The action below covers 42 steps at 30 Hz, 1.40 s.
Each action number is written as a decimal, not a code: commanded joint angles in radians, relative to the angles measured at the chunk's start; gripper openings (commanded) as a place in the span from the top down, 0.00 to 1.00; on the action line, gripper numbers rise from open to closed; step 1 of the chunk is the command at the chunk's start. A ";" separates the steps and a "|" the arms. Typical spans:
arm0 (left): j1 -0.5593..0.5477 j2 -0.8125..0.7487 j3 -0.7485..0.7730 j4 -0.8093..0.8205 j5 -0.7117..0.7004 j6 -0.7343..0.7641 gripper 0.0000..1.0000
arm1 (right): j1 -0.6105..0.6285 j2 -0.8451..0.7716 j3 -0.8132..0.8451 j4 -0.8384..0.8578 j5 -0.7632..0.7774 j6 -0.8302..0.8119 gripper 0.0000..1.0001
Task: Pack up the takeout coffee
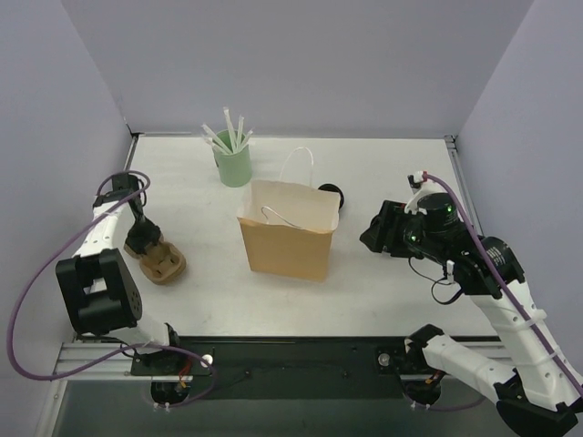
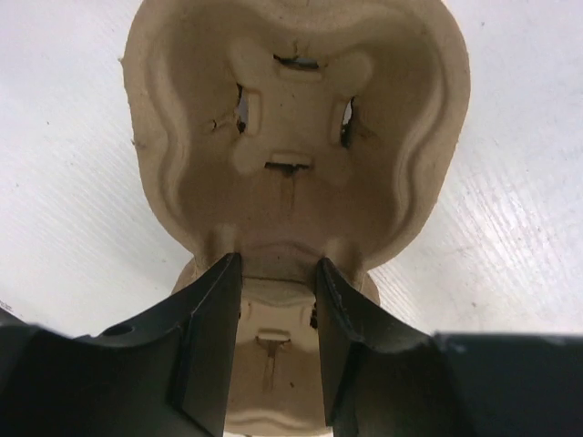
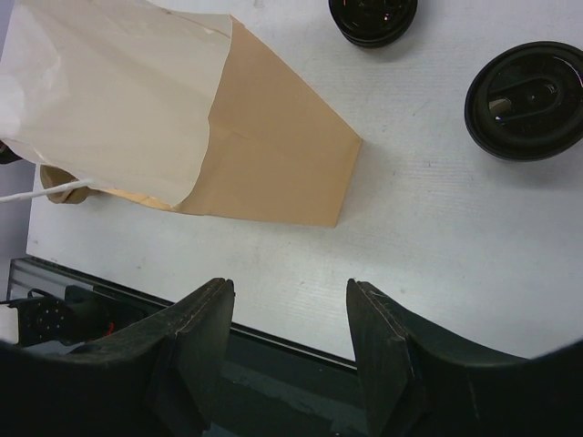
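Right pincer (image 3: 290,293) released, nothing between jaws. Small black disposable lid lies on white counter (image 3: 428,228), 2 o'clock of it; open brown paper bag (image 3: 273,155) at 10 o'clock. Left pincer (image 2: 278,273) astride brown pulp cup carrier (image 2: 296,118); clamped. Lid judged light, thin, crushable, slick: take by rim, gently

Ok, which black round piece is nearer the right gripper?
The lid with the oval recess, at right; the other black round piece sits farther, near the bag.
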 commanded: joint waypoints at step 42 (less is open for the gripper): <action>0.016 0.058 0.074 0.004 -0.020 0.173 0.42 | 0.009 0.028 0.013 0.018 0.021 -0.035 0.47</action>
